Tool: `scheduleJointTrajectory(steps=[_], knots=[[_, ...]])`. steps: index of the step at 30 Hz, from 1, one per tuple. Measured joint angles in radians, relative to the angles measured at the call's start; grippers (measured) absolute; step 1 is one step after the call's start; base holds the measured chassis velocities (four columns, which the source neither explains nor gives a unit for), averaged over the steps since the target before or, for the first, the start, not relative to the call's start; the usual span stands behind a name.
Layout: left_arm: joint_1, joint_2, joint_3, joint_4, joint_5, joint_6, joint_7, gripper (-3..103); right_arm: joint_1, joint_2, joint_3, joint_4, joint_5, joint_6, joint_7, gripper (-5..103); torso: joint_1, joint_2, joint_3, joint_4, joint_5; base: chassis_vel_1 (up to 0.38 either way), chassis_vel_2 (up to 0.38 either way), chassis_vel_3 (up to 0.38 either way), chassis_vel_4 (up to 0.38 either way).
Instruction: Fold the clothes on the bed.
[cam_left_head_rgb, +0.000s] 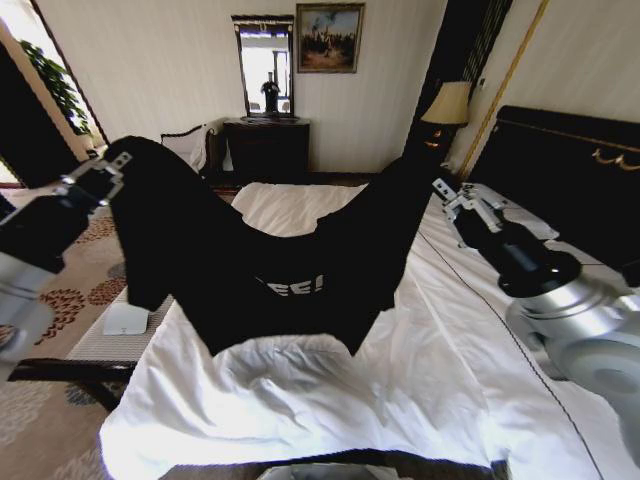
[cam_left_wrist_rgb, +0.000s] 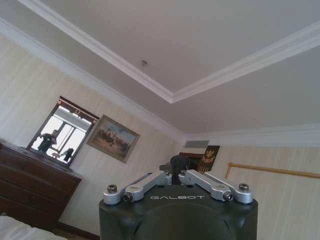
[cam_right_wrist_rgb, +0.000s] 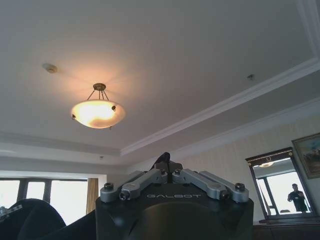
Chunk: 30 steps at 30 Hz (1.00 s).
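The black T-shirt (cam_left_head_rgb: 270, 260) hangs stretched in the air between my two grippers, sagging in the middle, with white lettering (cam_left_head_rgb: 292, 286) showing low on its front. Its lower edge droops down to the white bed (cam_left_head_rgb: 420, 380). My left gripper (cam_left_head_rgb: 120, 160) is shut on the shirt's upper left corner. On the other side, my right gripper (cam_left_head_rgb: 441, 189) is shut on the upper right corner. In the left wrist view a bit of dark cloth (cam_left_wrist_rgb: 176, 161) is pinched between the closed fingertips. The right wrist view likewise shows black cloth (cam_right_wrist_rgb: 164, 160) nipped between the fingertips.
The dark headboard (cam_left_head_rgb: 570, 170) rises at the right, with a lit lamp (cam_left_head_rgb: 449, 104) beside it. A dark dresser (cam_left_head_rgb: 266, 150) under a mirror (cam_left_head_rgb: 264, 62) stands against the far wall. A white box (cam_left_head_rgb: 126, 320) lies on a bench left of the bed, over patterned carpet.
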Motion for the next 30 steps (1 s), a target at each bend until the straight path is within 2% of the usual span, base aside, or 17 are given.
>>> scheduleJointTrajectory(steps=[2,4,5,6,7,8,9,10,11,12,14,17,18,21,22,27,30], knots=[[0.002,-0.001,0.021,0.002,0.003,0.025,-0.012,0,0.005,-0.004,-0.013,-0.002,-0.004,-0.028,0.047,0,0.000,0.000,0.000,-0.0005,0.0002,0.000,0.000,0.000,0.000],[0.003,-0.030,0.132,0.005,0.121,0.076,-0.029,0,-0.006,0.024,-0.079,-0.004,-0.062,-0.071,0.085,0,0.001,0.000,0.000,-0.0006,0.0004,0.000,0.000,0.000,0.000],[0.003,-0.030,0.132,0.005,0.121,0.076,-0.029,0,-0.006,0.024,-0.079,-0.004,-0.062,-0.071,0.085,0,0.001,0.000,0.000,-0.0006,0.0004,0.000,0.000,0.000,0.000],[0.018,-0.062,0.221,0.007,0.207,0.125,-0.038,0,-0.019,0.053,-0.138,-0.006,-0.104,-0.106,0.100,0,0.001,0.000,0.000,-0.0009,0.0004,0.000,0.000,0.000,0.000],[0.018,-0.062,0.221,0.007,0.207,0.125,-0.038,0,-0.019,0.053,-0.138,-0.006,-0.104,-0.106,0.100,0,0.001,0.000,0.000,-0.0009,0.0004,0.000,0.000,0.000,0.000],[0.038,-0.093,0.306,0.008,0.292,0.150,-0.036,0,-0.019,0.077,-0.213,-0.027,-0.148,-0.130,0.106,0,0.001,0.000,0.000,-0.0011,0.0002,0.000,0.000,0.000,0.000],[0.053,-0.132,0.435,0.016,0.406,0.167,-0.024,0,-0.013,0.101,-0.298,-0.087,-0.199,-0.148,0.107,0,0.001,0.000,0.000,-0.0006,-0.0002,0.000,0.000,0.000,0.000],[0.051,-0.167,0.555,0.048,0.511,0.170,-0.016,0,-0.004,0.124,-0.378,-0.160,-0.250,-0.161,0.103,0,0.000,0.000,0.000,0.0000,0.0000,0.000,0.000,0.000,0.000],[0.038,-0.194,0.636,0.085,0.579,0.171,-0.010,0,0.009,0.142,-0.444,-0.224,-0.288,-0.168,0.097,0,0.000,0.000,0.000,0.0000,0.0005,0.000,0.000,0.000,0.000],[0.038,-0.194,0.636,0.085,0.579,0.171,-0.010,0,0.009,0.142,-0.444,-0.224,-0.288,-0.168,0.097,0,0.000,0.000,0.000,0.0000,0.0005,0.000,0.000,0.000,0.000],[-0.004,-0.240,0.800,0.182,0.685,0.168,-0.004,0,0.037,0.167,-0.548,-0.337,-0.338,-0.172,0.093,0,0.000,0.000,0.000,-0.0002,0.0007,0.000,0.000,0.000,0.000],[-0.120,-0.317,1.019,0.415,0.826,0.136,-0.002,0,0.123,0.211,-0.717,-0.571,-0.455,-0.149,0.071,0,0.001,-0.001,0.001,-0.0007,0.0003,0.000,0.000,0.000,0.000],[-0.120,-0.317,1.019,0.415,0.826,0.136,-0.002,0,0.123,0.211,-0.717,-0.571,-0.455,-0.149,0.071,0,0.001,-0.001,0.001,-0.0007,0.0003,0.000,0.000,0.000,0.000],[-0.243,-0.379,1.145,0.616,0.921,0.089,0.017,0,0.220,0.250,-0.829,-0.735,-0.512,-0.115,0.044,0,0.001,-0.001,0.001,-0.0006,0.0004,0.000,0.000,0.000,0.000],[-0.243,-0.379,1.145,0.616,0.921,0.089,0.017,0,0.220,0.250,-0.829,-0.735,-0.512,-0.115,0.044,0,0.001,-0.001,0.001,-0.0006,0.0004,0.000,0.000,0.000,0.000],[-0.389,-0.433,1.229,0.836,0.989,0.038,0.049,0,0.347,0.295,-0.928,-0.928,-0.537,-0.069,0.027,0,0.001,-0.001,0.001,-0.0005,0.0003,0.000,0.000,0.000,0.000],[-0.430,-0.450,1.243,0.904,1.009,0.023,0.061,0,0.393,0.316,-0.959,-0.991,-0.537,-0.063,0.029,0,0.001,-0.001,0.001,-0.0004,0.0002,0.000,0.000,0.000,0.000]])
